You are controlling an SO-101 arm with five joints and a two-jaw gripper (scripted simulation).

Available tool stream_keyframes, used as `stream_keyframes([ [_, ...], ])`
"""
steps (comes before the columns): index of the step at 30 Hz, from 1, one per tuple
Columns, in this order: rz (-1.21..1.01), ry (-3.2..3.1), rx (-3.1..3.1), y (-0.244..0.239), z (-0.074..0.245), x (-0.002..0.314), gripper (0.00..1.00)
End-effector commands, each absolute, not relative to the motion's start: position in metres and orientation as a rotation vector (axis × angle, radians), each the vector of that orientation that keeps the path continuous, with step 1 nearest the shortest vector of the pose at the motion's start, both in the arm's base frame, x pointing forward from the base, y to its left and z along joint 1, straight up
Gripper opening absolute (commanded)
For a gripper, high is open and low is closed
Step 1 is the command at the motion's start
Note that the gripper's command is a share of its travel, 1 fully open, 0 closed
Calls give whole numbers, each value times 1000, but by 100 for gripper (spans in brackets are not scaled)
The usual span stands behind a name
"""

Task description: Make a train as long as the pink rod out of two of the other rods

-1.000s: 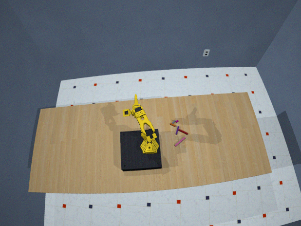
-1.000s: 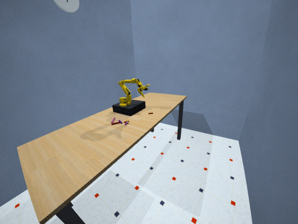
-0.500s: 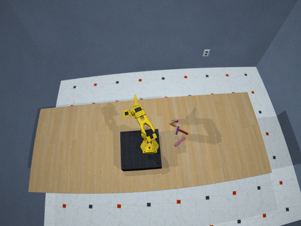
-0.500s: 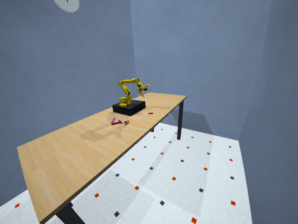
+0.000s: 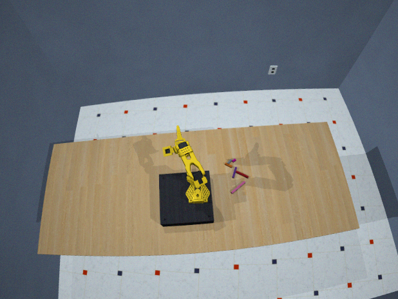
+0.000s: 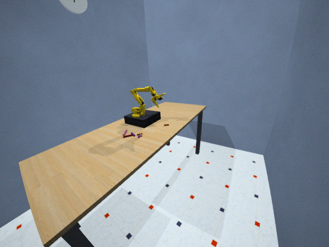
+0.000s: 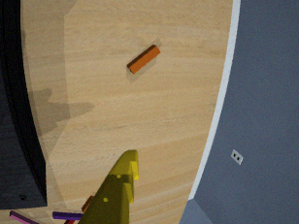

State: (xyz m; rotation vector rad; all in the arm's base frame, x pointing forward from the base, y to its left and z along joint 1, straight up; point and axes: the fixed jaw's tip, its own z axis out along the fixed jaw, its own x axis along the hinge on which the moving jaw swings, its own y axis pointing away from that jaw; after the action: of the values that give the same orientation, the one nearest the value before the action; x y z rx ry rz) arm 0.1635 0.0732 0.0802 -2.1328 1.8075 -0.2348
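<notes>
Bare test room, lab-like rather than a home or shop. Plain blue-grey walls (image 6: 213, 53), white tiled floor (image 6: 213, 170) w/ small red & navy diamond insets. One long wooden table (image 6: 66, 170) on dark legs, a wall socket (image 5: 272, 69), part of a round clock (image 6: 74, 5) up high. No other furniture in view.
</notes>
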Motion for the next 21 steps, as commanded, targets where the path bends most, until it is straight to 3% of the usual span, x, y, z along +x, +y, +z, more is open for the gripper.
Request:
stream_keyframes([
  [1, -235, 1799, -2142, 73, 80, 162, 100],
  [21, -239, 1757, -2195, 71, 80, 160, 100],
])
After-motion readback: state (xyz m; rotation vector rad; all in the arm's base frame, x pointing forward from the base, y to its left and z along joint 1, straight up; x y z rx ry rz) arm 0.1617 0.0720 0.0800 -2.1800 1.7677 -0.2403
